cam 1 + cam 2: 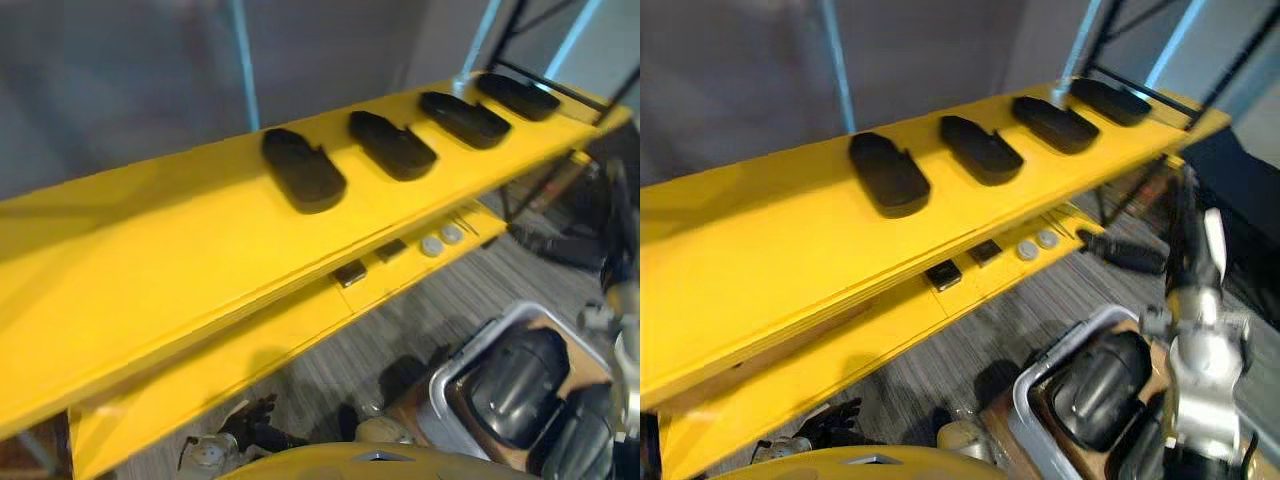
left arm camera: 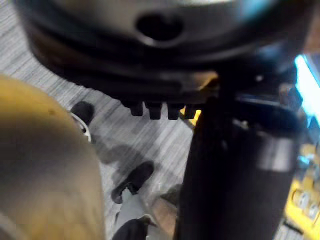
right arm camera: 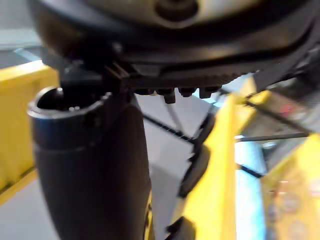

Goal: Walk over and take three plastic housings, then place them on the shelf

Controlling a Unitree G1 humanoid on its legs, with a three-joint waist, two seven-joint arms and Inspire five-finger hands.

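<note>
Several black plastic housings lie in a row on the yellow shelf's top board [image 1: 150, 260]; the nearest housing [image 1: 302, 170] is at the middle, the farthest [image 1: 517, 96] by the right end. More black housings [image 1: 518, 388] fill a grey bin [image 1: 455, 375] on the floor at lower right. My right hand [image 1: 1188, 235] is raised beside the bin, below the shelf's right end, fingers straight, holding nothing. In its wrist view its thumb [image 3: 92, 165] stands to the left of the housings on the shelf. My left hand [image 1: 255, 422] hangs low near the floor, relaxed and empty.
A lower yellow board [image 1: 300, 320] carries two small dark blocks [image 1: 350, 273] and two round silver pieces [image 1: 441, 240]. Black frame bars [image 1: 530, 30] and a pale blue post [image 1: 243, 60] rise behind the shelf. Grey striped carpet [image 1: 400, 320] lies between shelf and bin.
</note>
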